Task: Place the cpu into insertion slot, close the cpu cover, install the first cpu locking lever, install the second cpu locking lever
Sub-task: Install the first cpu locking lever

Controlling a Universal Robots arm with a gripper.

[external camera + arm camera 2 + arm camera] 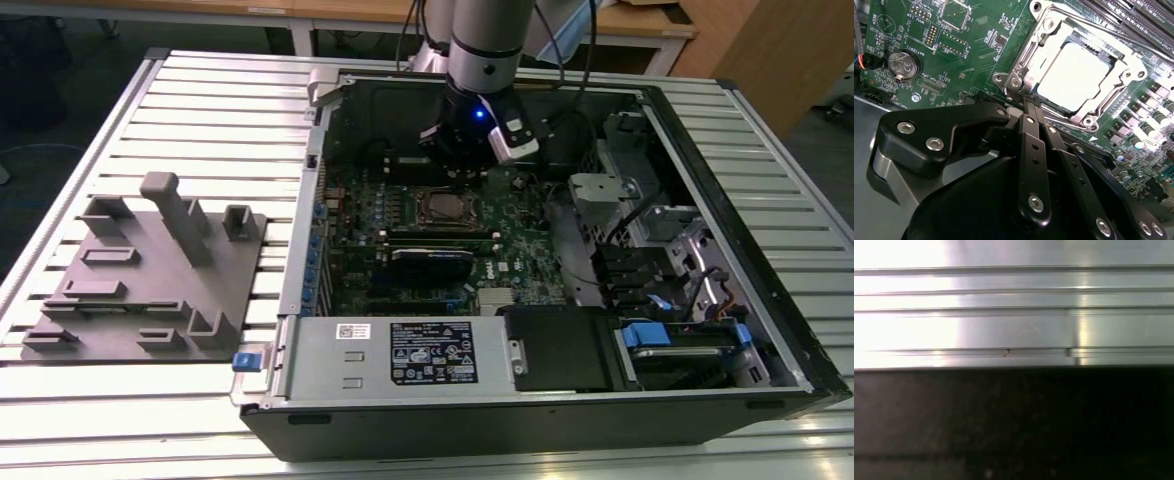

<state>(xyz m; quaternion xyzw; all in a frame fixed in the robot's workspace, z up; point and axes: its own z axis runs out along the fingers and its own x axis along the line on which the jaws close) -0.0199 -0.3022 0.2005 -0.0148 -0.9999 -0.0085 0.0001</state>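
Ribbed aluminium slats make up the bench [134,120], which carries an open computer case [747,160] lying on its side and, close by at the exterior view's left, a grey fixture tray [147,290]. In the first wrist view the bench slats blur above a dark band too dim to identify. In the exterior view the arm reaches down into the case and its gripper [461,168] hangs just above the green board, hiding what lies under it.

In the second wrist view the gripper [1030,102] has its black fingers [1029,131] pressed together, tips at the near corner of the socket; whether they pinch a lever there I cannot tell. The cpu [1076,75], glaring white, sits in the insertion slot [1072,38] with the cpu cover [1026,60] lying flat around it. A coin battery [904,64] sits off to one side.
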